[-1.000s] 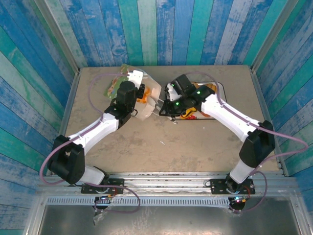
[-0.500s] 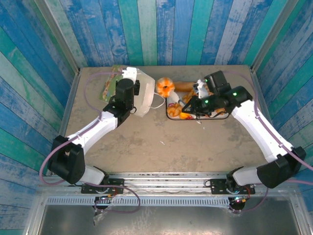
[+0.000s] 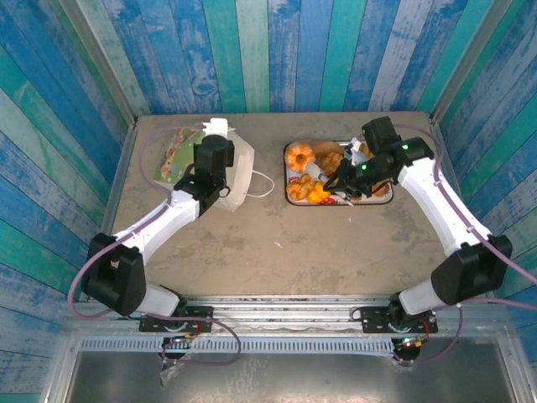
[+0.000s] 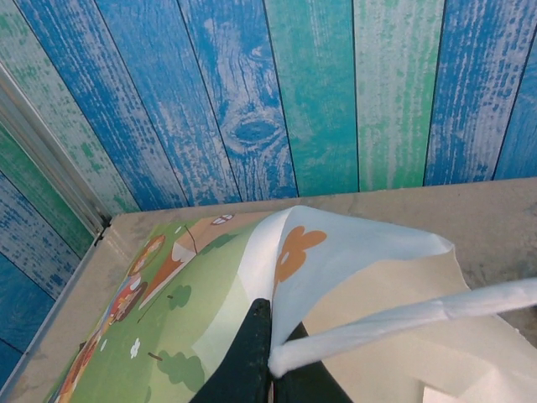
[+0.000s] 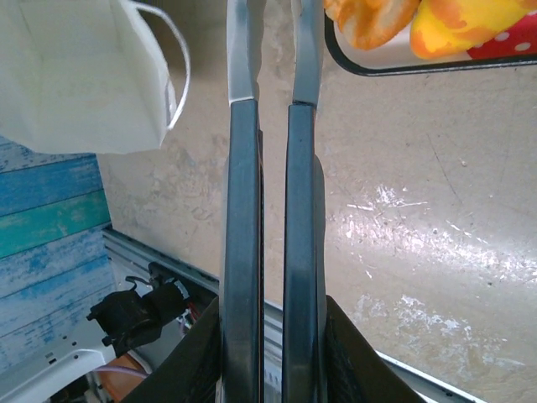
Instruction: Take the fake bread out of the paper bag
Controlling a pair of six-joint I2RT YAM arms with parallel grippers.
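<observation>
Left fingers (image 4: 248, 357) pinch bag (image 4: 361, 252); right fingers (image 5: 200, 369) clamp tongs (image 5: 243, 210).

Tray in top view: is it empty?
No, several glossy orange pieces of fake bread lie inside the dark rim of the tray.

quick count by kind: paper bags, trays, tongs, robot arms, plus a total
paper bag: 1
tray: 1
tongs: 1
robot arms: 2, left and right
total: 5
</observation>
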